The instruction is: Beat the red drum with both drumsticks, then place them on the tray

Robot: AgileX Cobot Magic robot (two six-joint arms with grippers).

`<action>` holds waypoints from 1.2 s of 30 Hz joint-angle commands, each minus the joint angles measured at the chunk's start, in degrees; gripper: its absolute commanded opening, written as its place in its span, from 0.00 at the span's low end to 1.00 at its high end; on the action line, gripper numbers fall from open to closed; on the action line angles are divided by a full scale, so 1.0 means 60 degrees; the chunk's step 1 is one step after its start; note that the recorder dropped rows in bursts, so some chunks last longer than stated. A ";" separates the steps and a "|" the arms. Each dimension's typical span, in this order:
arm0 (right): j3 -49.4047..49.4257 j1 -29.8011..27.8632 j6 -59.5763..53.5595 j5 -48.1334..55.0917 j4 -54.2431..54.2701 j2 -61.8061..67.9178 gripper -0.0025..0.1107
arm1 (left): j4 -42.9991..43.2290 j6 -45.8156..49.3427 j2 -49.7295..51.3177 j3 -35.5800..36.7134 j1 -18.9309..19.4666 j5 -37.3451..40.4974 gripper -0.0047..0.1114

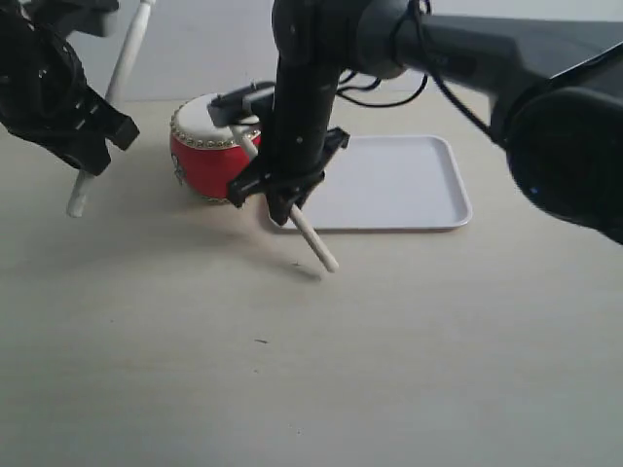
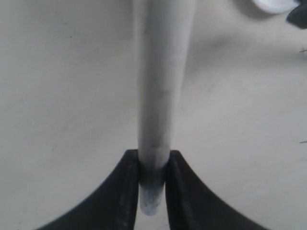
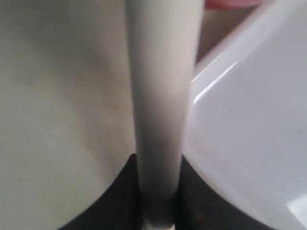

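Note:
The red drum [image 1: 200, 167] with its cream top stands on the table left of the white tray [image 1: 399, 185]. My left gripper [image 1: 94, 156] [image 2: 153, 182] hangs left of the drum, shut on a pale drumstick [image 1: 124, 60] [image 2: 160, 86] that slants up and away above the table. In front of the drum, my right gripper [image 1: 284, 197] [image 3: 158, 191] is shut on the other drumstick [image 1: 317, 243] [image 3: 160, 96]. That stick's far end reaches over the drum top and its near end points down at the table. The right wrist view shows the tray [image 3: 249, 120] beside the stick.
The beige table [image 1: 292, 370] stretches toward the front. My right arm [image 1: 467, 58] reaches in from the upper right, over the tray's far side. The tray holds nothing.

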 commanded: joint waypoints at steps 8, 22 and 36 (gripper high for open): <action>-0.0139 0.0002 0.0049 -0.0042 -0.0080 -0.1599 0.02 | -0.0141 -0.0003 0.0194 0.0938 -0.0005 -0.1607 0.04; -0.0110 0.0002 0.0065 -0.0042 0.0225 -0.4825 0.02 | -0.0166 0.0125 0.4013 -0.0232 -0.0005 -0.0927 0.04; -0.0115 -0.0474 0.0159 -0.0042 -0.1862 -0.3669 0.02 | -0.0214 0.0033 0.0554 0.0577 -0.0005 -0.1018 0.04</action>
